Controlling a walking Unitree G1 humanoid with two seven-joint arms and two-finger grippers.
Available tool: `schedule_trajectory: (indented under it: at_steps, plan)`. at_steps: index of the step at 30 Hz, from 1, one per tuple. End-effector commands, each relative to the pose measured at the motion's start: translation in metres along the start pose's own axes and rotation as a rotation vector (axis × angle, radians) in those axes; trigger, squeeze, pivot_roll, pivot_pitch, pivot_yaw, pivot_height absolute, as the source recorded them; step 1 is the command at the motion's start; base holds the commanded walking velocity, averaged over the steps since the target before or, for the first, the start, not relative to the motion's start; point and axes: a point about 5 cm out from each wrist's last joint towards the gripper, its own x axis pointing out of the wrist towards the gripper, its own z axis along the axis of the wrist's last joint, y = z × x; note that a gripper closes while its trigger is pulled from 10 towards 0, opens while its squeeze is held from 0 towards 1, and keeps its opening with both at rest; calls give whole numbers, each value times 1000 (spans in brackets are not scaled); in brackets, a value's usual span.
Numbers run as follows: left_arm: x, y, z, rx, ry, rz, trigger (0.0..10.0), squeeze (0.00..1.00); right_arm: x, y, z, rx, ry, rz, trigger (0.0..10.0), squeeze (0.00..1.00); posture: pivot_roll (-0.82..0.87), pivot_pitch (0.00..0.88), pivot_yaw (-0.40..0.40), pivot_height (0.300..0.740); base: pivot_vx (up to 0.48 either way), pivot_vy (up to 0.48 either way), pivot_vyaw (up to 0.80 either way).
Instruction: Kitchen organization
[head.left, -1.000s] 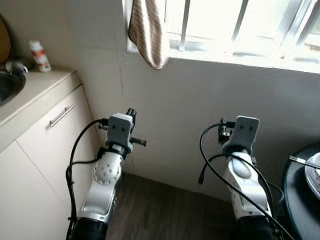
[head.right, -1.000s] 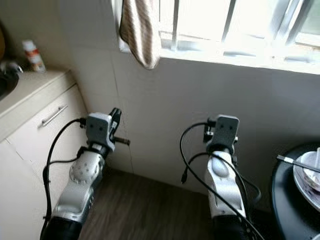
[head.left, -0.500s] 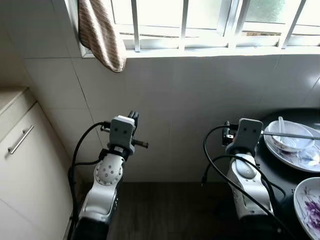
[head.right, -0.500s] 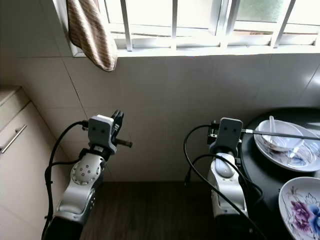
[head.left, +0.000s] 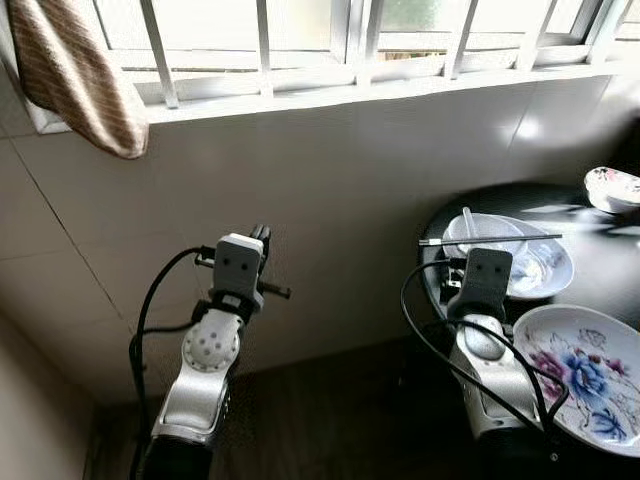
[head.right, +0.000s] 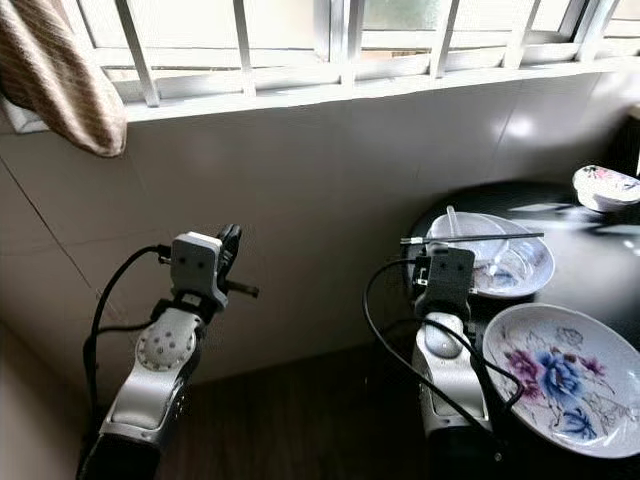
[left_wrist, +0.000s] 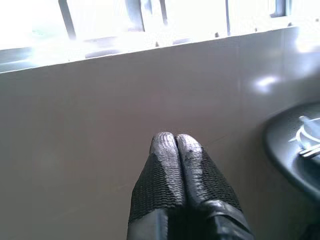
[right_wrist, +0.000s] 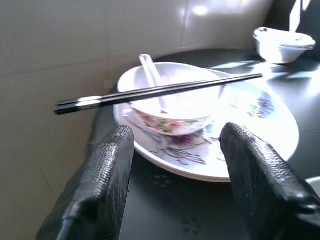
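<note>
Right gripper (right_wrist: 172, 165): fingers spread wide and empty, aimed at the round black table (head.left: 600, 265), presumably lined up for a first pick. At its twelve o'clock sits a small bowl (right_wrist: 172, 107) with a white spoon (right_wrist: 151, 75), resting on a plate (right_wrist: 250, 125), black chopsticks (right_wrist: 160, 92) bridging the rim; a floral plate (head.left: 585, 375) lies at four o'clock. Left gripper (left_wrist: 176, 150): fingers pressed together, idle, facing the tiled wall (head.left: 330, 170).
</note>
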Motion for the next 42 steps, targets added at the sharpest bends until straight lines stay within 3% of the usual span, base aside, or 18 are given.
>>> schedule_trajectory:
  at_steps: [1, 30, 37, 42]
  plan:
    - [0, 4, -2, 21, 12, 5, 10000, 0, 0, 3, 1, -4, 3, 1, 10000, 0, 98, 0, 13, 740, 0, 0, -800]
    - [0, 5, -3, 29, 17, 2, 10000, 0, 0, 3, 4, -4, -18, -2, 10000, 0, 94, 0, 20, 740, 0, 0, -796]
    - [0, 5, -3, 31, 19, 5, 10000, 0, 1, 4, 6, 89, -6, 18, 10000, 0, 93, 0, 18, 740, 0, 0, -196]
    - [0, 4, -3, 31, 19, 5, 10000, 0, 4, -1, 0, 161, 63, 4, 10000, 0, 92, 0, 16, 740, 0, 0, 0]
